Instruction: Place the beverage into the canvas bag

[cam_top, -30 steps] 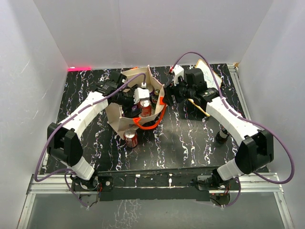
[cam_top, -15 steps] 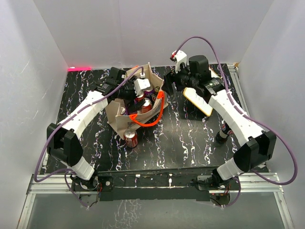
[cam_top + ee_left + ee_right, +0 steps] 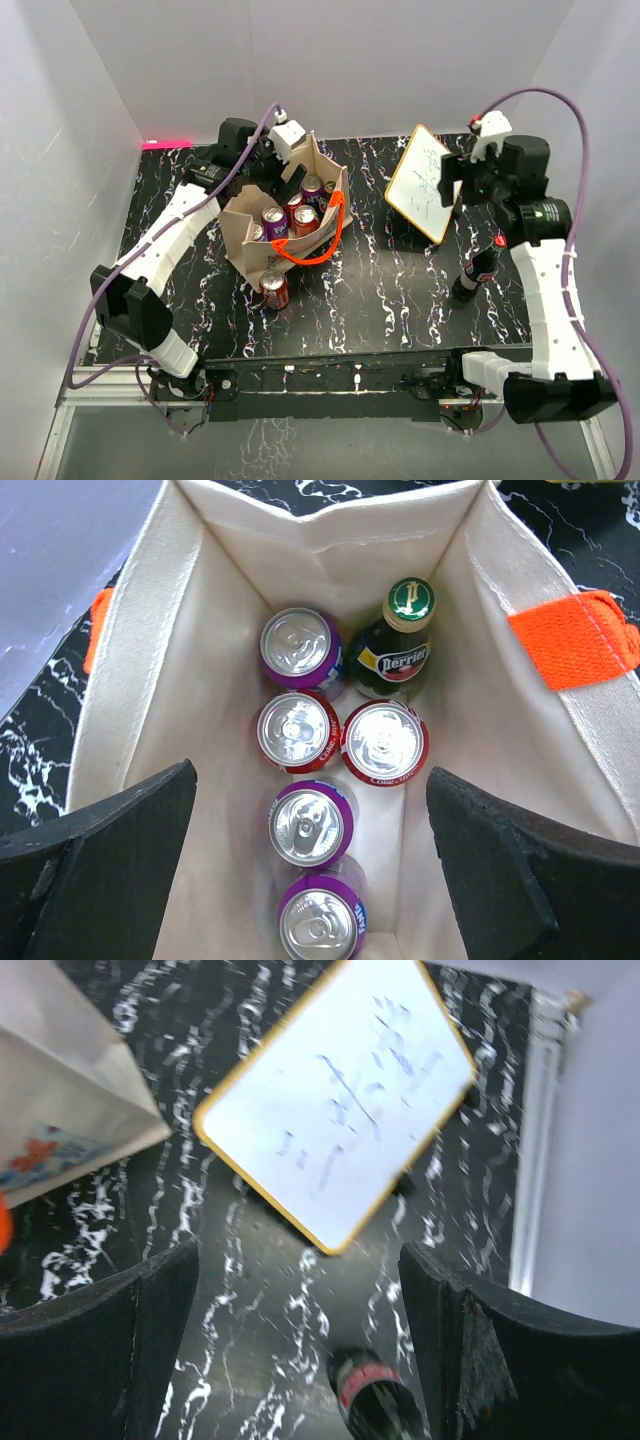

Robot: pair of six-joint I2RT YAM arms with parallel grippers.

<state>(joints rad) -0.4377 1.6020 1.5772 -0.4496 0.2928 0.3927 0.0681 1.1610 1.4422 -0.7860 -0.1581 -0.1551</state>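
Observation:
The canvas bag (image 3: 262, 262) stands open left of centre with its orange handle (image 3: 318, 240) hanging over the near side. In the left wrist view the canvas bag (image 3: 150, 680) holds several cans, purple (image 3: 310, 823) and red (image 3: 384, 743), and a green Perrier bottle (image 3: 402, 645). My left gripper (image 3: 288, 165) (image 3: 310, 880) is open and empty above the bag's far rim. My right gripper (image 3: 455, 185) (image 3: 300, 1360) is open and empty, above the table beside the white board. A dark cola bottle (image 3: 477, 272) (image 3: 372, 1400) stands below it. A red can (image 3: 273, 291) stands outside the bag at its near corner.
The white board (image 3: 424, 182) (image 3: 340, 1110) with handwriting stands propped at the back right. The bag's printed corner (image 3: 60, 1120) shows at the left of the right wrist view. White walls enclose the black marbled table (image 3: 380, 290).
My left gripper has risen out of the bag and drawn back to its far rim. My right gripper has left the bag's right rim and swung right past the white board.

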